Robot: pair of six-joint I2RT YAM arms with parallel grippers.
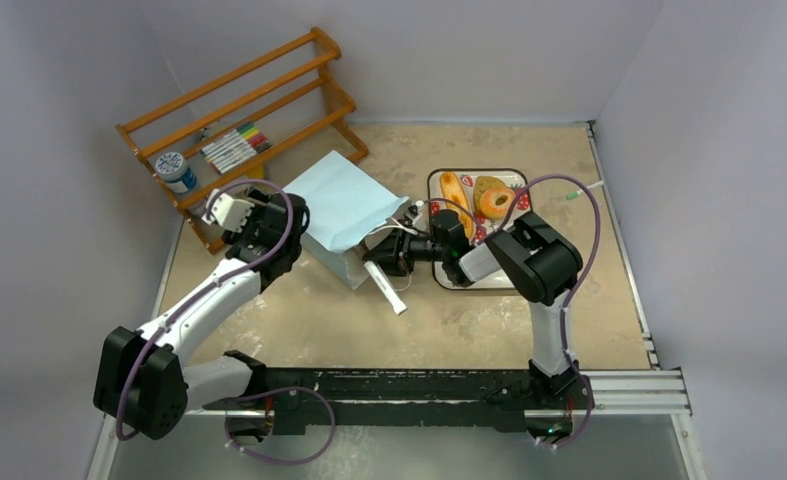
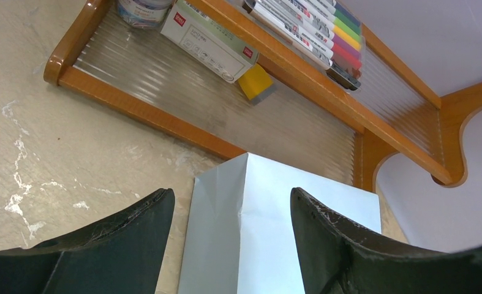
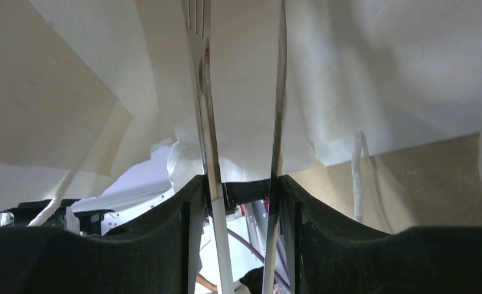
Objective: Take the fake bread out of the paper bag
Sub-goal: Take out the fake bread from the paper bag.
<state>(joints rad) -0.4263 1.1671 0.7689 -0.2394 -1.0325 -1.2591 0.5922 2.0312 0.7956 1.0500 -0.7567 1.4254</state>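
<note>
The light blue paper bag (image 1: 339, 205) lies on its side, its white-lined mouth toward the right arm. My right gripper (image 1: 394, 252) is at the mouth, shut on metal tongs (image 3: 204, 122). The two tong blades reach into the white inside of the bag (image 3: 361, 73), and no bread shows in there. A long loaf (image 1: 456, 190), a ring donut (image 1: 495, 203) and another pastry (image 1: 484, 184) lie on the strawberry-print tray (image 1: 509, 275). My left gripper (image 1: 285, 208) is open at the bag's closed end, and the bag (image 2: 269, 239) shows between its fingers (image 2: 155, 211).
A wooden rack (image 1: 269, 100) stands at the back left, holding markers (image 2: 324, 30), a small box (image 2: 210, 40) and a jar (image 1: 174, 170). A white handle (image 1: 389, 287) sticks out toward the front by the bag's mouth. White string handles (image 3: 357, 177) hang at the mouth.
</note>
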